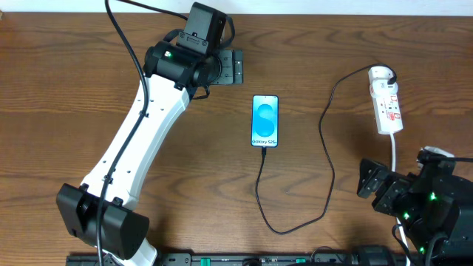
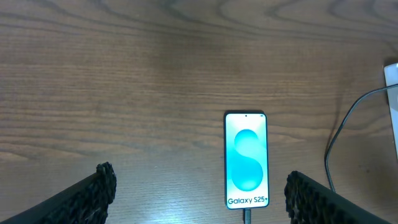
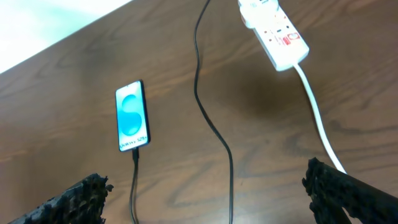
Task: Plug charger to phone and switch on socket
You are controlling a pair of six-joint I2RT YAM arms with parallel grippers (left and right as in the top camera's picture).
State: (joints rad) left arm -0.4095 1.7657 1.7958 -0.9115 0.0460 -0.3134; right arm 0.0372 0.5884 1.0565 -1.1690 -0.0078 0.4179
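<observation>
You are holding both hands apart, empty: left hand point(image 2: 200, 186) hovering far-left of the phone point(image 1: 265, 121), right hand point(image 3: 205, 180) near-right of the socket point(image 1: 386, 103). The charger point(image 1: 325, 170) is sitting plugged into the phone.

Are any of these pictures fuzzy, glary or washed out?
Overhead view: even light, sharp; the white arm and the white strip along the top edge are the brightest spots. Left wrist view: pale sheen on the far table wood, and the left pincer's fingers at the bottom corners look dark and soft. Right wrist view: tilted, top-left corner washed out white, a dimmer patch of wood beside the power strip.
</observation>
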